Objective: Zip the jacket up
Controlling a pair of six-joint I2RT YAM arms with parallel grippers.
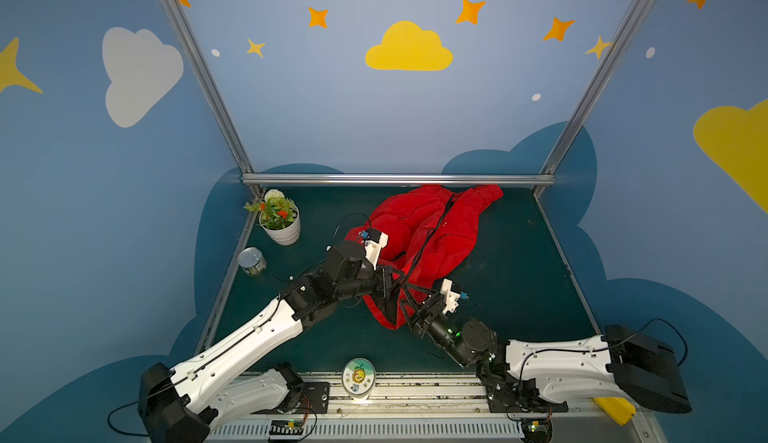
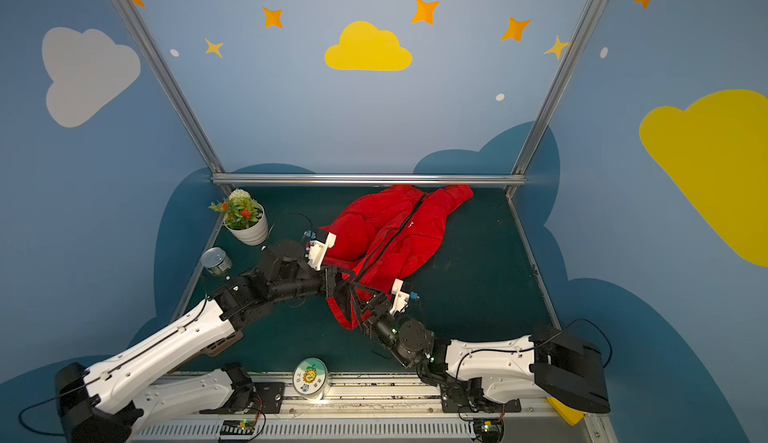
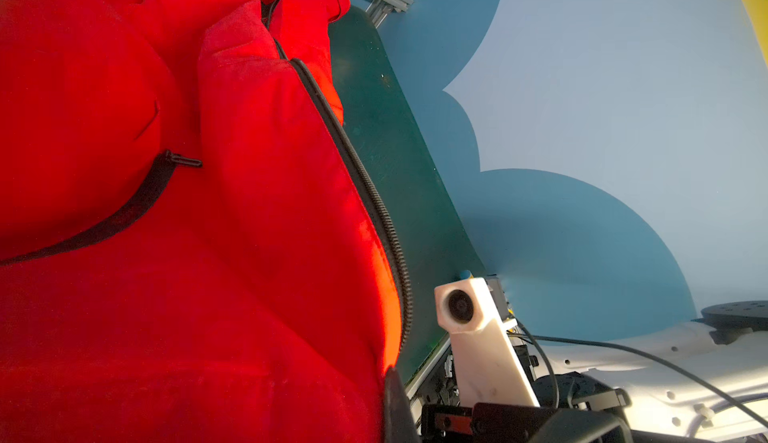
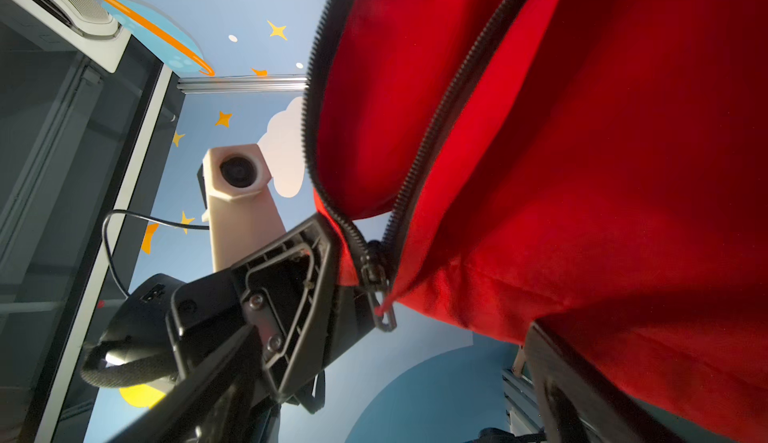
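Desk [image 1: 519,262] is showing as a dark green mat, scuffed in spots, with an aluminium frame rail [image 1: 399,179] running along the back. Walls [image 1: 316,129] are closing in three sides, blue with painted clouds, stars and dots.

Jacket [image 1: 440,229] is lying crumpled on the desk, stretching from both end effectors away to the frame rail. Can't tell if the far end is touching the rail.

Left end effector [image 1: 397,285] is clamping narrow on the jacket's bottom hem and holding it up off the mat. Right end effector [image 1: 409,301] is standing wide just beside it, fingers straddling the same hem and gripping nothing.

In the right wrist view the zipper slider [image 4: 376,274] is sitting at the hem end, with the tooth rows splitting apart beyond it.

Potted plant [image 1: 279,220] and tin can [image 1: 252,261] are sitting well off to the left of the left end effector, near the desk edge. Round tub [image 1: 358,378] is sitting in front of both end effectors on the front track [image 1: 415,391].
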